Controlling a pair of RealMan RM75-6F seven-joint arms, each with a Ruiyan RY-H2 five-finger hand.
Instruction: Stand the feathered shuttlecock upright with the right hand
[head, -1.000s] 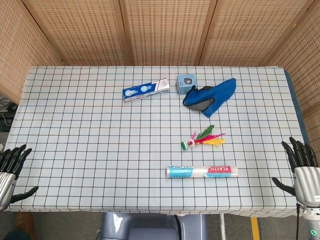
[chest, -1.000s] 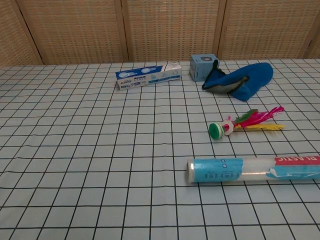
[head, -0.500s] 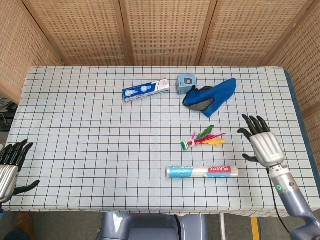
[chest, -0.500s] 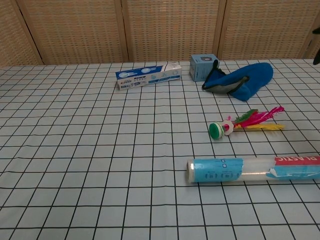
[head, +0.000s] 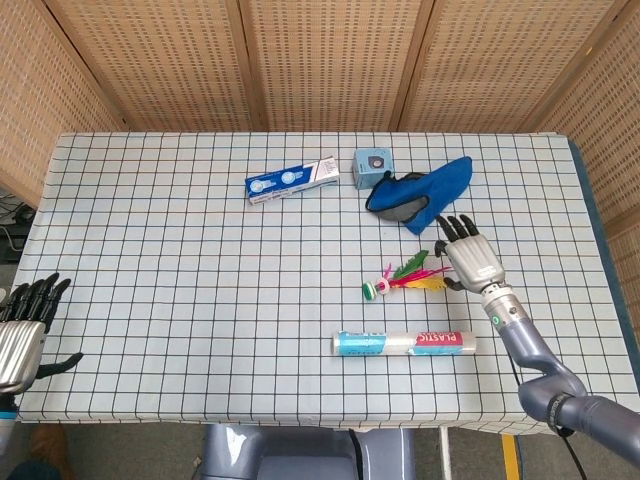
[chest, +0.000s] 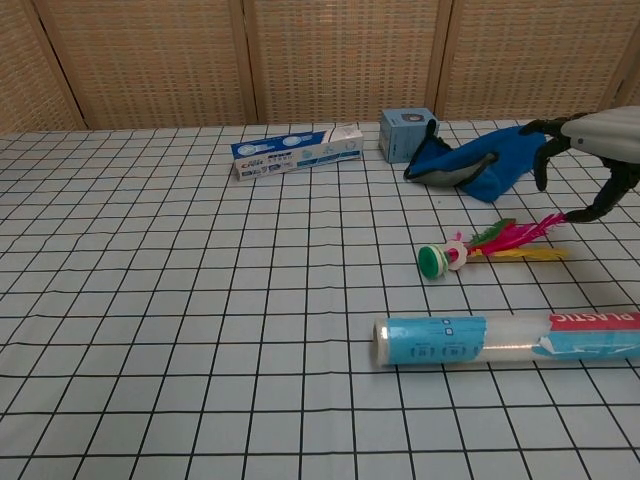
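There is one feathered shuttlecock with a green base and pink, green and yellow feathers (head: 405, 279), and one clear plastic roll with blue and red labels (head: 404, 343). There is one long blue and white toothpaste box (head: 291, 180), one small blue cube box (head: 374, 164) and one blue cloth shoe (head: 421, 191). Two robot hands show: the right hand (head: 471, 259) and the left hand (head: 22, 335).

Table (head: 150, 250) under a white cloth with a black grid. Landmark: small blue box (head: 373, 162), at the far middle of the table, a dark round mark on its top face.

Toothpaste carton (head: 292, 180), blue and white, lies flat just left of the box, long side slightly angled.

Blue fabric item (head: 422, 192) with a dark opening lies crumpled just right of the box, touching or nearly touching it.

Clear plastic-wrap roll (head: 404, 343), blue label and red "PLASTIC" lettering, lies lengthwise well nearer than the box, close to the table's front edge.

Woven wicker panels (head: 320, 60) stand behind the box.
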